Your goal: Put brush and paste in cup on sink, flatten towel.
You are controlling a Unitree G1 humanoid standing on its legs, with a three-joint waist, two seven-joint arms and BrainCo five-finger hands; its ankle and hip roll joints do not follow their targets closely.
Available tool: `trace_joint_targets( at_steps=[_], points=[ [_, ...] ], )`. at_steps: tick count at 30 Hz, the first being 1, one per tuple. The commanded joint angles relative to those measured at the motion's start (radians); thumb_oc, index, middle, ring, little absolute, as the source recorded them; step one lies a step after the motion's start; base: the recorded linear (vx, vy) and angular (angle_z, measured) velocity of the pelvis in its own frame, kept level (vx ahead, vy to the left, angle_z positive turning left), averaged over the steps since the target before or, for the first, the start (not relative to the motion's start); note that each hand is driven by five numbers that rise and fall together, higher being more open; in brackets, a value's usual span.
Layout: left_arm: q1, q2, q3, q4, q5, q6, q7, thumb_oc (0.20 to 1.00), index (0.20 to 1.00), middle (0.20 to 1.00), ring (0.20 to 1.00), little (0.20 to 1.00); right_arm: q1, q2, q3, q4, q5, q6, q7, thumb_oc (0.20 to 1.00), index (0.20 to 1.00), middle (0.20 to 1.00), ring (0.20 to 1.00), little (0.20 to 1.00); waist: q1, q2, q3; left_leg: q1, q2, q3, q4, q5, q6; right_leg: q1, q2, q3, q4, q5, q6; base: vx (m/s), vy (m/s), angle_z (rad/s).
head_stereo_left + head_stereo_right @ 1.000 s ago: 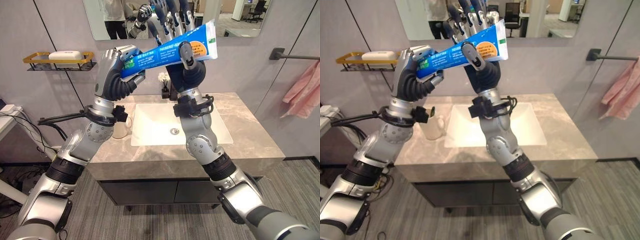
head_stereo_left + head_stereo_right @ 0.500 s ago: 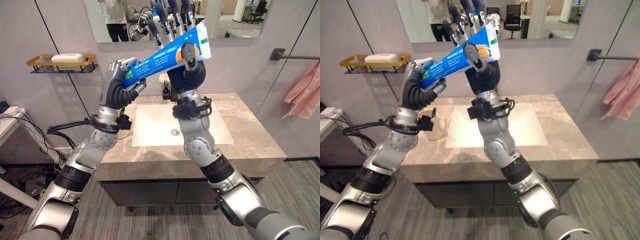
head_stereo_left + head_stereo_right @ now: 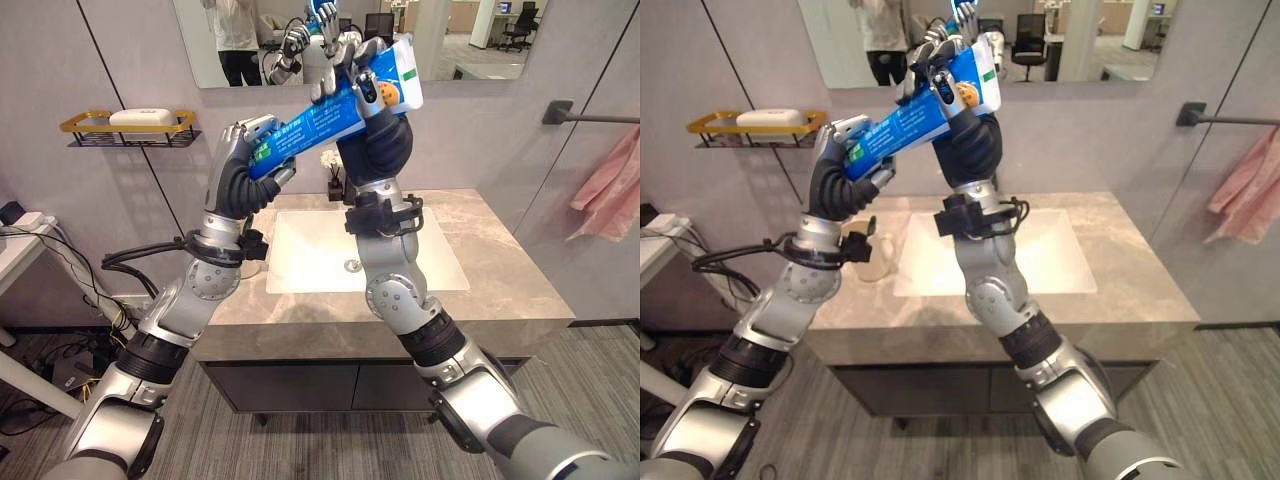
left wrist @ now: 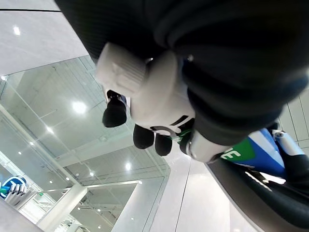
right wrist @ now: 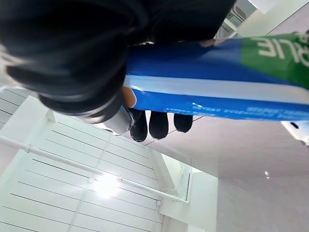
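Left eye view, both hands seemingly gripping toothpaste (image 3: 335, 105)

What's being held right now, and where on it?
The blue toothpaste tube: left hand grips its lower green end, right hand its upper end.

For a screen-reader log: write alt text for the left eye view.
Both hands hold a blue toothpaste tube raised above the sink: the left hand grips its lower end, the right hand its upper end. A pink towel hangs at the right, and a soap shelf is on the wall.
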Motion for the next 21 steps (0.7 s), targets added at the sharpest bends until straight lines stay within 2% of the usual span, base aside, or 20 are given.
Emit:
trace_joint_targets(
  at_steps=[1, 2, 3, 4, 5, 21],
  points=[
    [-0.081, 0.036, -0.001, -0.072, -0.05, -0.032, 0.023, 0.2, 0.2, 0.2, 0.2, 0.2, -0.058, 0.054, -0.047, -0.013, -0.026, -0.034, -0.013, 0.2, 0.2, 0.2, 0.2, 0.2, 0.003, -0.077, -0.024, -0.011, 0.039, -0.015, 0.003, 0.015, -0.022, 0.036, -0.156, 0.037, 0.008, 0.023, 0.089, 0.0, 0.0, 0.0],
    [-0.079, 0.033, 0.001, -0.076, -0.055, -0.032, 0.025, 0.209, 0.209, 0.209, 0.209, 0.209, -0.06, 0.056, -0.052, -0.014, -0.029, -0.038, -0.017, 0.2, 0.2, 0.2, 0.2, 0.2, 0.003, -0.076, -0.024, -0.011, 0.039, -0.015, 0.003, 0.015, -0.022, 0.037, -0.155, 0.036, 0.008, 0.023, 0.089, 0.0, 0.0, 0.0],
    [-0.078, 0.03, 0.004, -0.085, -0.059, -0.033, 0.026, 0.413, 0.413, 0.413, 0.413, 0.413, -0.061, 0.056, -0.054, -0.015, -0.031, -0.038, -0.019, 0.2, 0.2, 0.2, 0.2, 0.2, 0.004, -0.077, -0.023, -0.012, 0.039, -0.016, 0.003, 0.016, -0.022, 0.037, -0.155, 0.035, 0.008, 0.023, 0.089, 0.0, 0.0, 0.0],
    [-0.074, 0.029, 0.006, -0.092, -0.062, -0.034, 0.025, 0.58, 0.58, 0.58, 0.58, 0.58, -0.062, 0.057, -0.057, -0.015, -0.033, -0.039, -0.021, 0.2, 0.2, 0.2, 0.2, 0.2, 0.006, -0.077, -0.023, -0.012, 0.04, -0.017, 0.003, 0.016, -0.022, 0.038, -0.155, 0.034, 0.008, 0.023, 0.089, 0.0, 0.0, 0.0],
    [-0.064, 0.023, 0.011, -0.104, -0.073, -0.033, 0.024, 1.0, 1.0, 1.0, 1.0, 1.0, -0.066, 0.062, -0.066, -0.016, -0.038, -0.046, -0.031, 0.2, 0.2, 0.2, 0.2, 0.2, 0.007, -0.077, -0.023, -0.012, 0.04, -0.018, 0.003, 0.016, -0.022, 0.039, -0.155, 0.033, 0.009, 0.023, 0.089, 0.0, 0.0, 0.0],
    [0.061, -0.011, 0.08, -0.186, -0.135, -0.037, 0.047, 1.0, 1.0, 1.0, 1.0, 1.0, -0.06, 0.059, -0.109, -0.024, -0.068, -0.075, -0.077, 0.2, 0.2, 0.2, 0.2, 0.2, 0.029, -0.076, -0.012, -0.021, 0.04, -0.035, 0.003, 0.019, -0.022, 0.047, -0.155, 0.018, 0.01, 0.019, 0.084, 0.0, 0.0, 0.0]
  ],
)
